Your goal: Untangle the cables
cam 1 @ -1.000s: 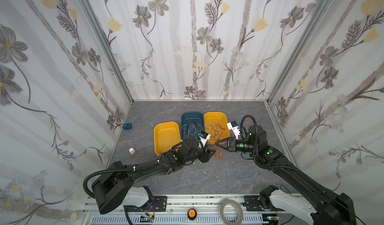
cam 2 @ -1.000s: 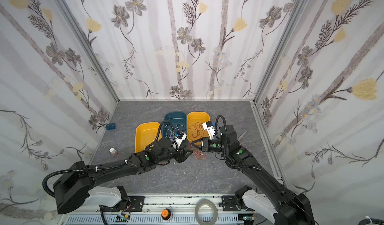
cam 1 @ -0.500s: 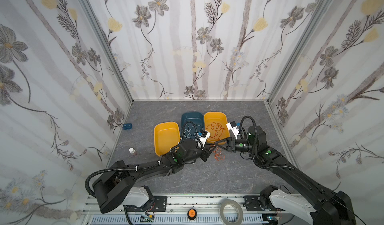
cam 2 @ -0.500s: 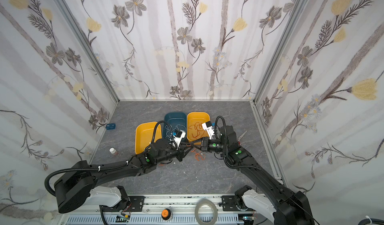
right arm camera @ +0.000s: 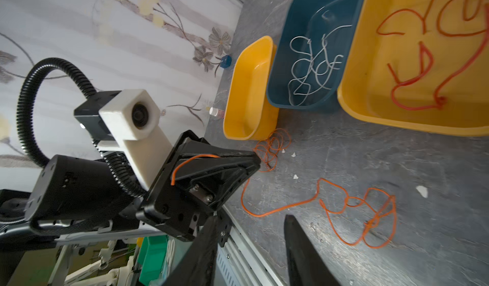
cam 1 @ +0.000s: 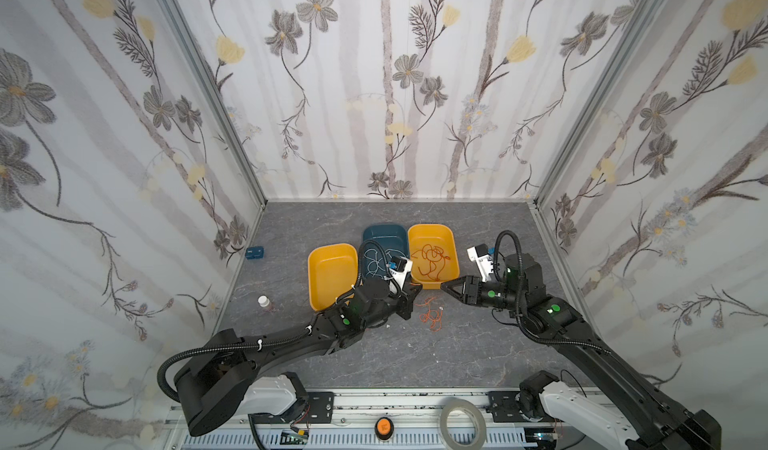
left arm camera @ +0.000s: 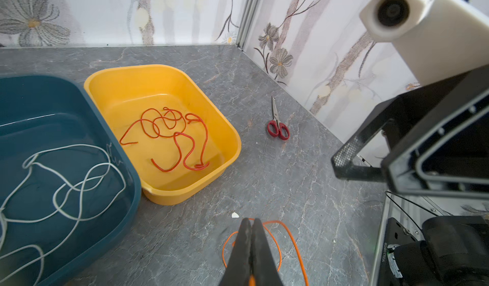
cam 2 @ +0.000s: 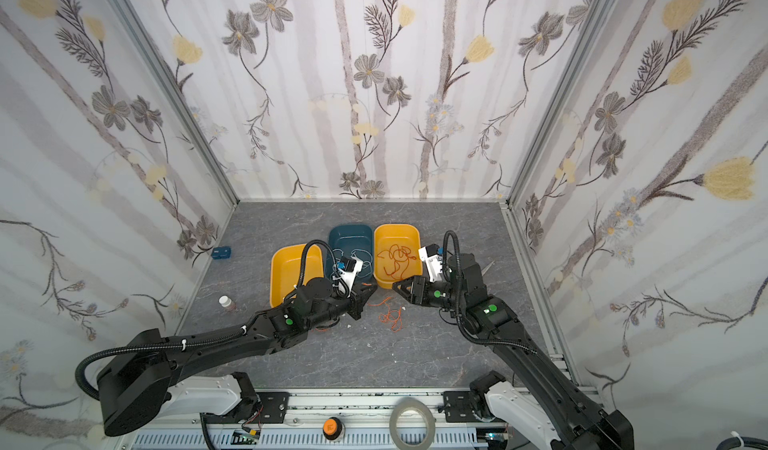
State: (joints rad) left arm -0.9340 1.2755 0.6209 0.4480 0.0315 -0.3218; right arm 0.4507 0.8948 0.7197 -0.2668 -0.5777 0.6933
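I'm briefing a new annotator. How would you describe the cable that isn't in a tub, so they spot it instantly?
On the grey table, find the row of three tubs. Just in front of them the orange cable lies curled on the tabletop. Unlike the red cable and the white cable, it sits in no tub, and the shut left gripper pinches it.

Looks like a robotics lab test cell, not a home: flowery wall panels framed by aluminium posts, two robot arms bolted to a slotted rail at 6 o'clock, with an orange button and tape roll there.
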